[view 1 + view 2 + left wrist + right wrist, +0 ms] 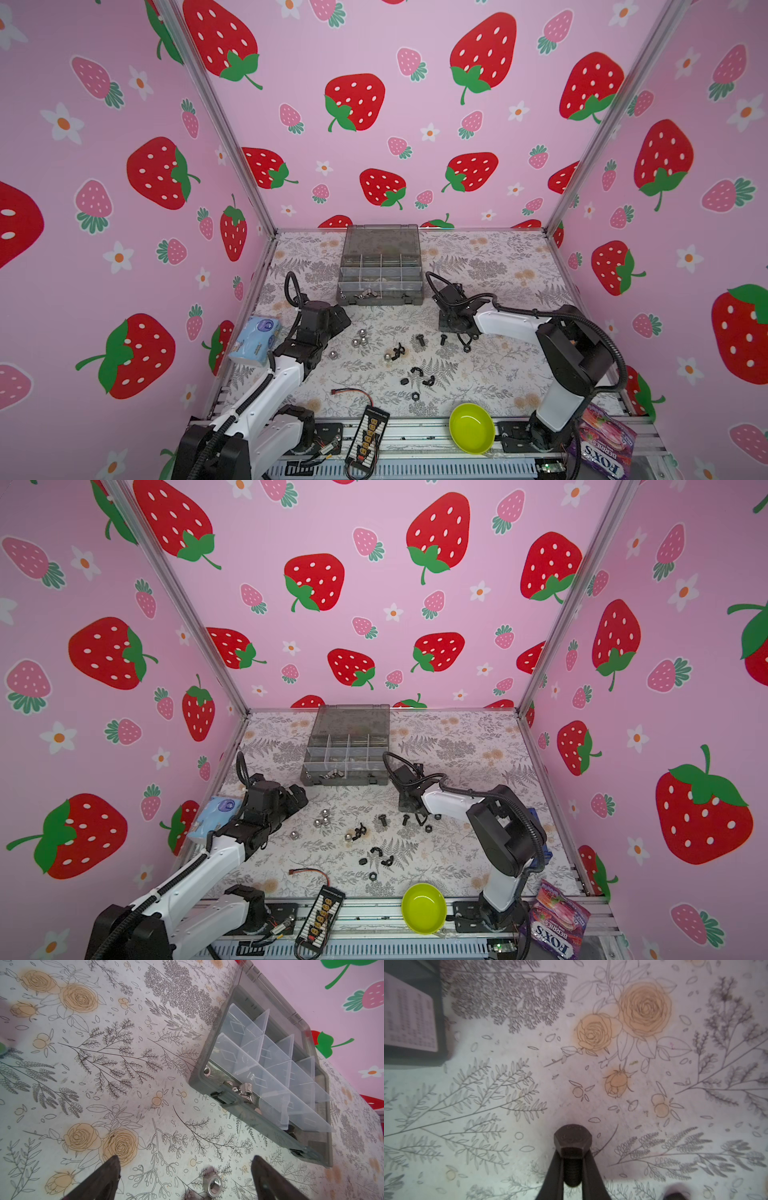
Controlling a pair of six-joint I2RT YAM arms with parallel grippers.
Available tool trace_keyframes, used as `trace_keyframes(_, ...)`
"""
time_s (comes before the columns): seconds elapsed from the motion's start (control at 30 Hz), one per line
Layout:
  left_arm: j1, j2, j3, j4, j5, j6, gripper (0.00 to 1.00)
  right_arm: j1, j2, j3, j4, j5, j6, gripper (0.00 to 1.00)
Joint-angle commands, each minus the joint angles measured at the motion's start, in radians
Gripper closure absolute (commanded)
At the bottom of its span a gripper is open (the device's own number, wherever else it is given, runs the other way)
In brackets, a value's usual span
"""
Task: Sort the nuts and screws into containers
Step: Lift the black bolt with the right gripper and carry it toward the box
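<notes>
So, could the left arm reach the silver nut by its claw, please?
Probably yes: the left claw is open, and the silver nut lies right in its gap with nothing in the way.

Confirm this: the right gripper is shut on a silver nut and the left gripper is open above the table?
No. The right wrist view shows the right gripper shut on a black screw, not a silver nut. The left gripper is open above the table.

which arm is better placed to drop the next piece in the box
Right. The right tool is closed on a black screw by the shank, and the box is close by. The left tool is open and holds nothing; a silver nut lies ungripped between its fingers.
</notes>
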Motion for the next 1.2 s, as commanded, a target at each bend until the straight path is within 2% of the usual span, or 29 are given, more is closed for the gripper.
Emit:
trace_keyframes(0.0,0.006,0.0,0.023,0.018,0.001,-0.006,0.01,0.025,-0.006,0.086,0.03,0.03,-0.064,1.0)
trace_keyframes(0.23,0.005,-0.006,0.02,0.016,0.002,-0.009,0.01,0.056,0.038,0.218,0.11,-0.023,-0.15,1.0)
trace_keyframes(0.5,0.006,-0.021,0.022,-0.002,-0.016,-0.004,0.01,0.062,0.17,0.397,0.071,-0.074,-0.236,1.0)
trace_keyframes(0.73,0.005,-0.025,0.025,-0.004,-0.018,-0.002,0.01,0.061,0.231,0.466,0.038,-0.063,-0.256,1.0)
trace_keyframes(0.93,0.005,-0.018,0.037,-0.006,-0.015,0.002,0.01,0.061,0.277,0.505,-0.003,-0.003,-0.254,0.95)
trace_keyframes(1.17,0.005,-0.017,0.034,-0.009,-0.018,0.002,0.01,0.061,0.301,0.534,-0.019,0.024,-0.265,0.83)
